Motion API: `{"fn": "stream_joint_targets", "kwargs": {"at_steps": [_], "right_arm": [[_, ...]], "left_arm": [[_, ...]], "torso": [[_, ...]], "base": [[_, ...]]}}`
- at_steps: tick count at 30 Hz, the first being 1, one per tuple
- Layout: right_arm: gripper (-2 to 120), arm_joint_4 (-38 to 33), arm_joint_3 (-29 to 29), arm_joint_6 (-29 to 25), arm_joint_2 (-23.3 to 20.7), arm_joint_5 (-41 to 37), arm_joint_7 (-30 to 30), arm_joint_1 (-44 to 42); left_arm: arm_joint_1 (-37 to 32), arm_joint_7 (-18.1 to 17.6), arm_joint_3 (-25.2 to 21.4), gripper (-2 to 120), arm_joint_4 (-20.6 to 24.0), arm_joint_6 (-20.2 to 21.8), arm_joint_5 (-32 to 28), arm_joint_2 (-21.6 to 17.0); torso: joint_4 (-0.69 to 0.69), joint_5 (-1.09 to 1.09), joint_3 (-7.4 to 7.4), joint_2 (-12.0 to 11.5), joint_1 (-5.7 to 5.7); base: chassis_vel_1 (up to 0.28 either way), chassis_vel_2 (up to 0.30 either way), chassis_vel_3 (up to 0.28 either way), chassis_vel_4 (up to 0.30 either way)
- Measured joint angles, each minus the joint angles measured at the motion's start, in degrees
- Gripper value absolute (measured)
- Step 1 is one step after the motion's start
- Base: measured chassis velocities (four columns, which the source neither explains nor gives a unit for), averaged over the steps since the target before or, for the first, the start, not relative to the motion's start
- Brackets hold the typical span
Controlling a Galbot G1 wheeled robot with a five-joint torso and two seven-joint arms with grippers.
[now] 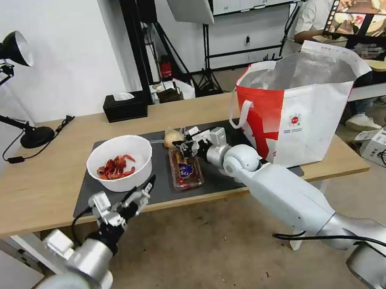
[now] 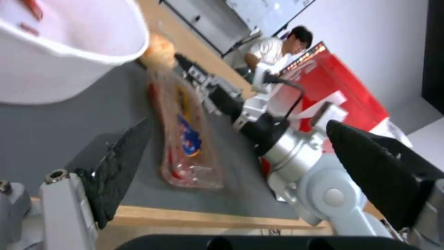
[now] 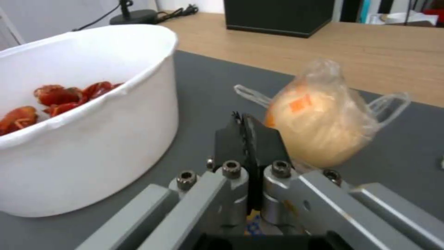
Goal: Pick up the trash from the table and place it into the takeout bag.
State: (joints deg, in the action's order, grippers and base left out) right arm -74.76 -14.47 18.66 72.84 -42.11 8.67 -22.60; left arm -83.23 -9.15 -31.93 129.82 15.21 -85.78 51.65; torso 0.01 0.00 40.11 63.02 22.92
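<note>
The long worktop carries the takeout bag standing open at its right end. On the grey mat sit the white bowl of shells, the clear tray beside it, and the small bag with a yellowish lump past the tray's far end. The right tool hangs over the tray's far end with its fingers pressed together, gripping nothing I can make out. The left tool is moving, wide open near the front edge. I'd judge it's lining up a pick; it must part first.
</note>
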Motion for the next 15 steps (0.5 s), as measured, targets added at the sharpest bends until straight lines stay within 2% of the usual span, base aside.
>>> {"fn": "stream_joint_targets", "kwargs": {"at_steps": [5, 8, 15], "right_arm": [[0, -0.1, -0.3, 0.0, -0.1, -0.1, 0.0, 0.0], [0, 0.0, -0.4, 0.0, -0.2, 0.0, 0.0, 0.0], [0, 0.3, -0.2, 0.0, -0.3, 0.2, -0.1, -0.3]], "left_arm": [[3.5, 0.0, 3.4, 100, -4.4, 0.7, -1.0, -0.8], [8.4, 0.1, 7.3, 100, -8.7, 0.8, -1.3, -0.2], [14.9, -0.1, 13.3, 100, -13.4, 0.8, -1.4, 0.7]], "torso": [[0.00, -0.01, 0.00, 0.0, 0.00], [0.00, -0.01, 0.00, 0.0, 0.00], [0.00, 0.00, 0.00, 0.0, 0.00]], "base": [[0.000, 0.000, 0.000, 0.000], [0.000, 0.000, 0.000, 0.000], [0.000, 0.000, 0.000, 0.000]]}}
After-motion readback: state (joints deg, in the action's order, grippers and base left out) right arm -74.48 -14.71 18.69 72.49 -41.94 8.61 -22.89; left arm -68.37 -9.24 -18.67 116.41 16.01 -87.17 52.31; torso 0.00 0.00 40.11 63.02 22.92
